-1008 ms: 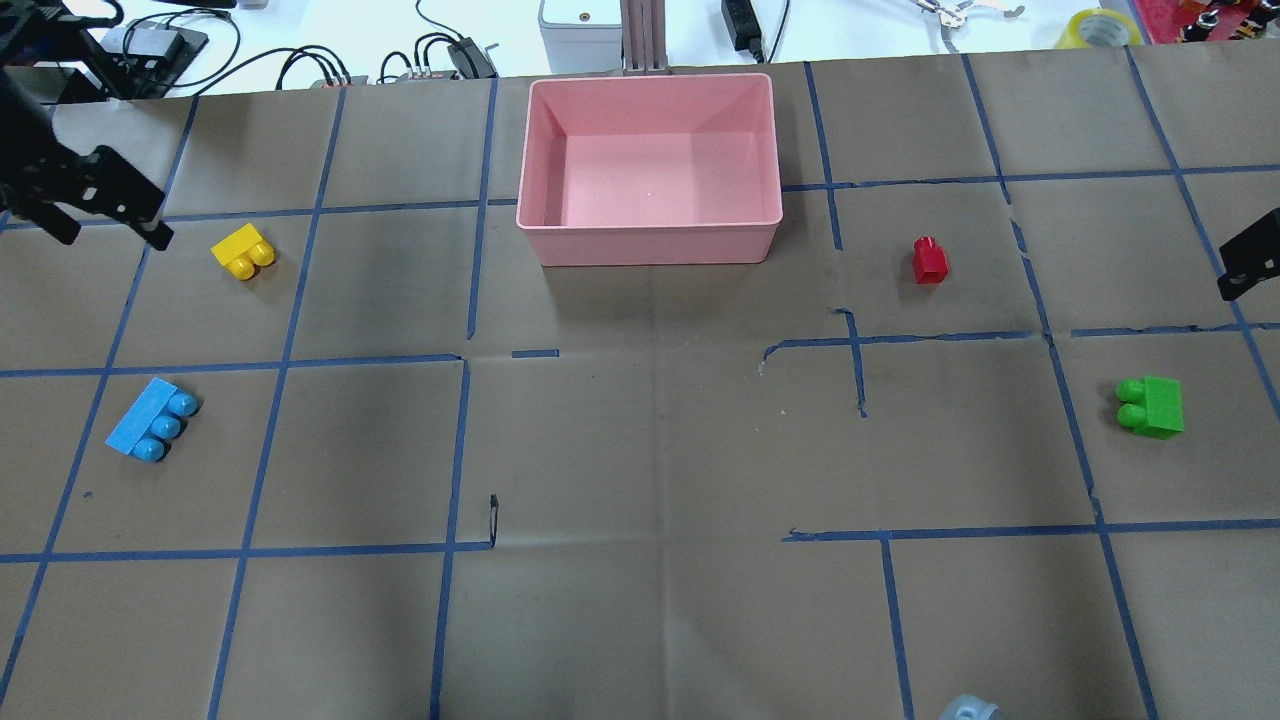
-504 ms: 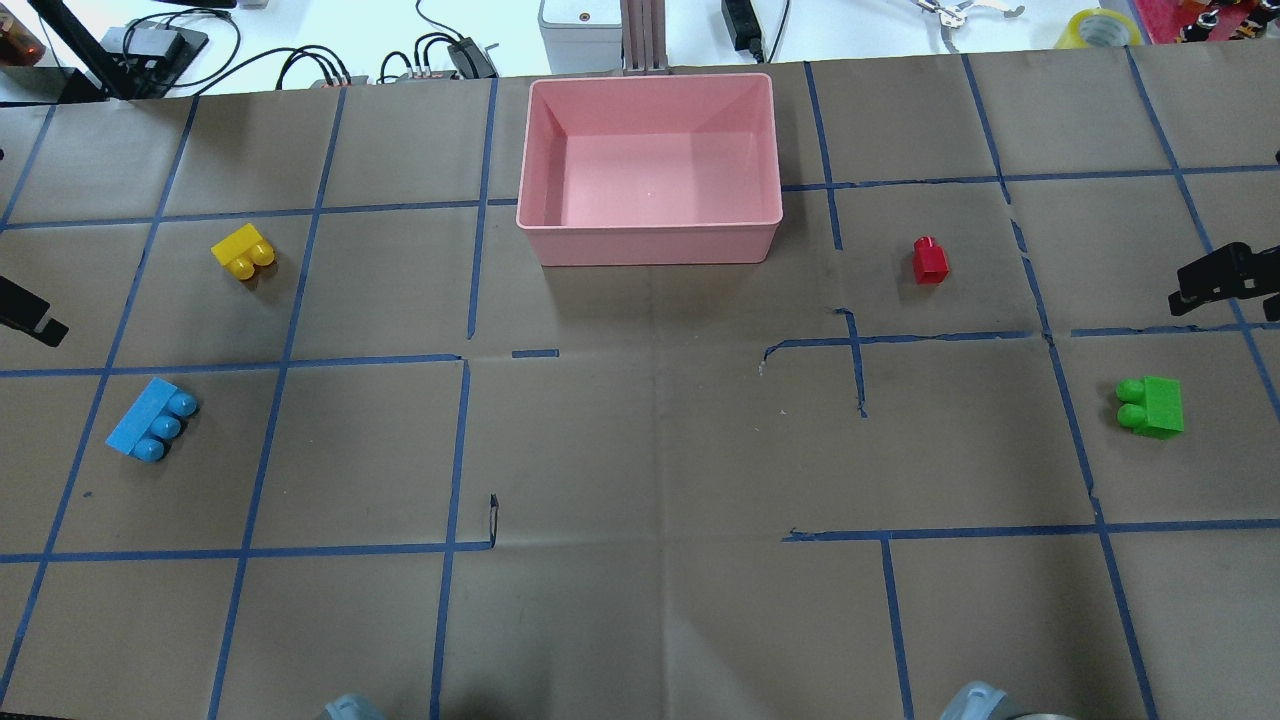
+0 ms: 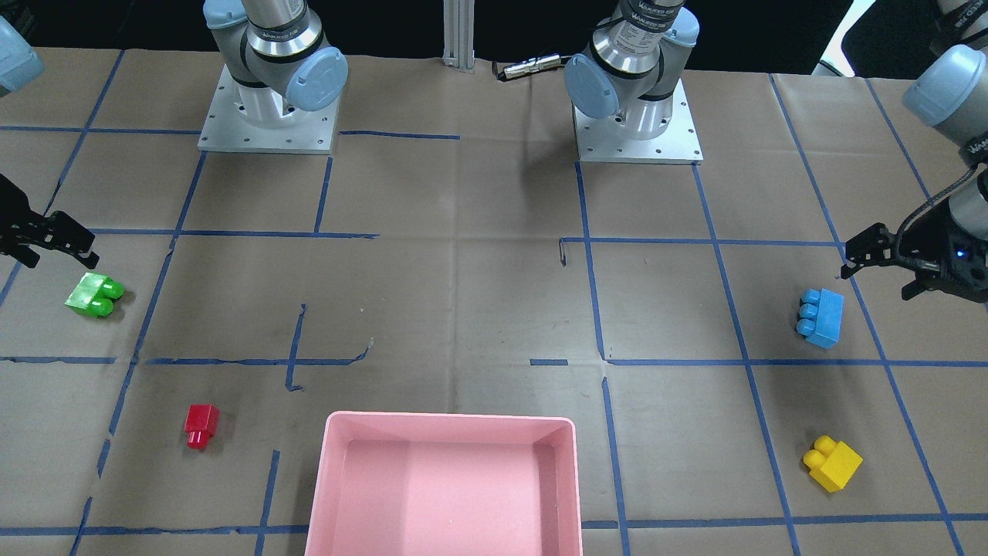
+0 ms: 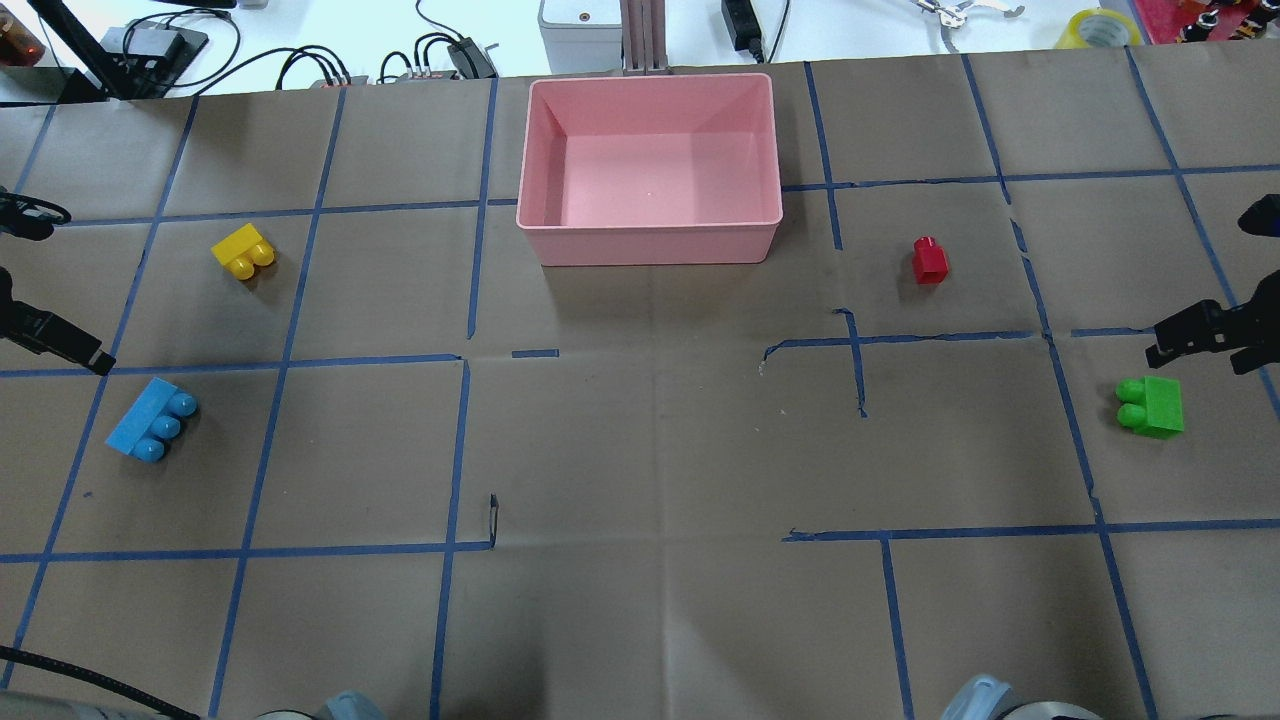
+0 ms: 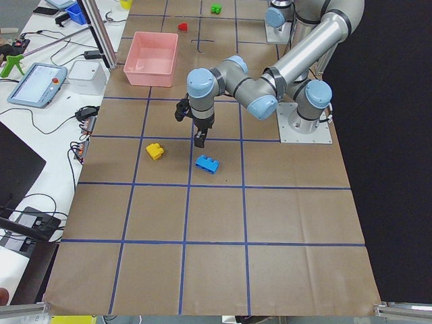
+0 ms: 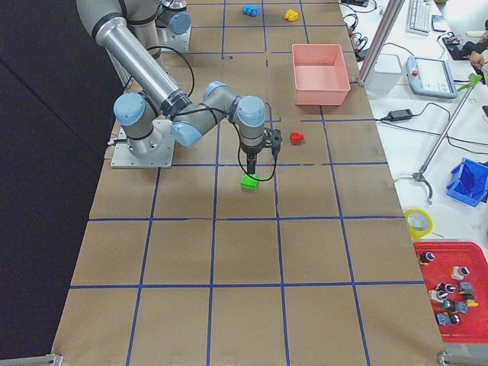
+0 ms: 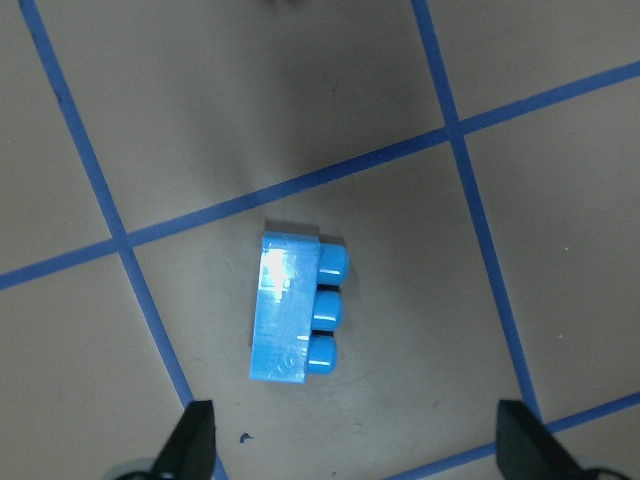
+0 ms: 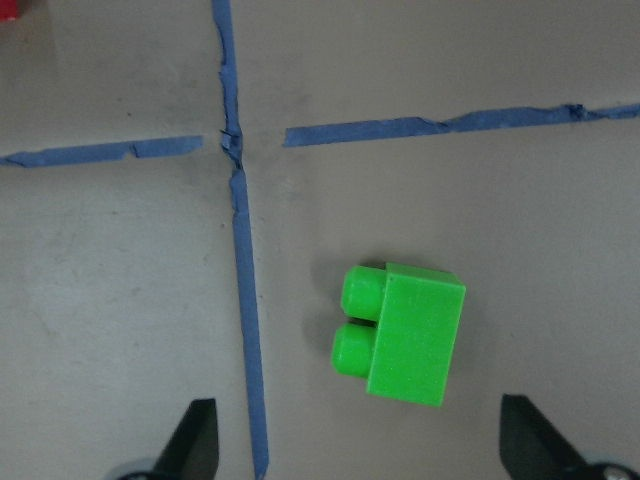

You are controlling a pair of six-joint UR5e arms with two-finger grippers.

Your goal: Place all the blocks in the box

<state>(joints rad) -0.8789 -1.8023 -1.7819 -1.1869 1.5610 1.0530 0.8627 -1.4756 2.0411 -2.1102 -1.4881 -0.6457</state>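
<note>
Four blocks are lying loose on the table, none in the box yet.

Nearest the robot, the left gripper (image 7: 360,445) is hovering over the light-blue block (image 7: 292,315), fingers spread wide and holding nothing. The brick is lying on its side, studs pointing sideways, ahead of the fingertips rather than between them. The right gripper (image 8: 360,445) is hovering likewise over the green block (image 8: 408,335), jaws apart and empty, with that brick also on its side. Further out, the yellow block (image 4: 243,250) and the red block (image 4: 929,260) are sitting well apart from each other. Beyond them the pink box (image 4: 650,245) is sitting empty at the far edge.

Risks, my read:
- Both bricks are lying slightly skewed to the jaws, so closing without re-centring could catch a corner or a rounded stud and kick the brick away.
- Smooth plastic may slip in transit.
- Two arms heading for one box at once could crowd each other.

Brown paper (image 4: 650,450) is covering the table, gridded with blue tape (image 4: 285,360) that is tearing in places. A lifted edge could snag a fingertip. Past the table, cables (image 4: 310,65) and a yellow tape roll (image 4: 1100,28) are lying on a white bench.
</note>
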